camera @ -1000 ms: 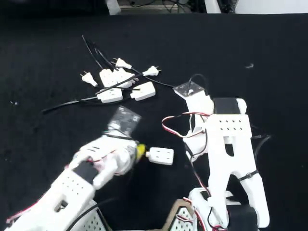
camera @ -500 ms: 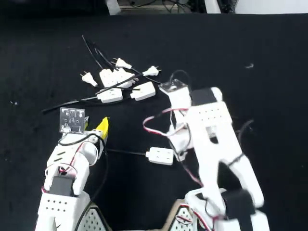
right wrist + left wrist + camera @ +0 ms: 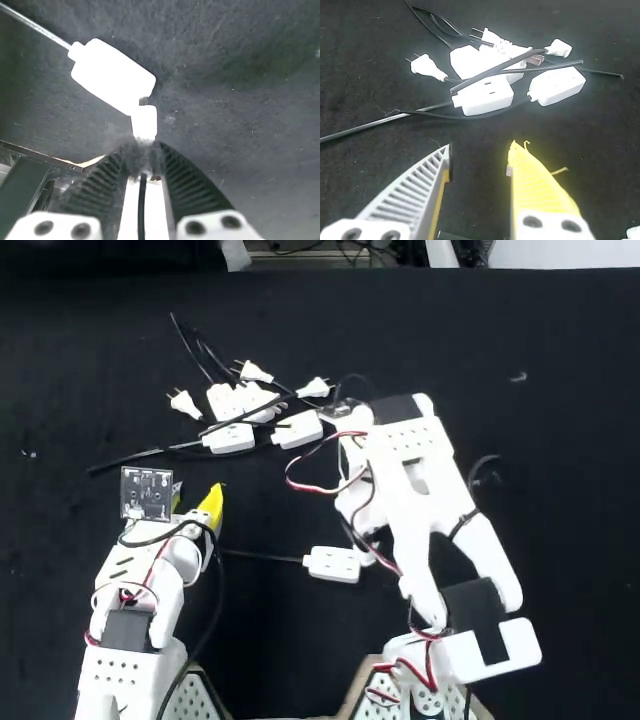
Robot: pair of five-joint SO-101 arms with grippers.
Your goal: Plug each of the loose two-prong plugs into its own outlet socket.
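While the right gripper (image 3: 143,147) pinches a white plug (image 3: 144,121) whose prongs meet the outlet socket (image 3: 112,76) just ahead of its fingertips, the unanchored socket may slide away under the push — or the prongs skew; the left gripper (image 3: 477,155) hangs spread, holding nothing.

The table (image 3: 560,360) was covered in black cloth. At the far left of centre lay a tangled cluster: three white outlet sockets (image 3: 232,438) set close together and crossed by black cords (image 3: 140,455), with three white two-prong plugs (image 3: 183,402) along its left and far sides. One cord trailed off to the left. A single socket (image 3: 333,563) lay well apart, near centre. A pale speck (image 3: 518,377) lay far right.
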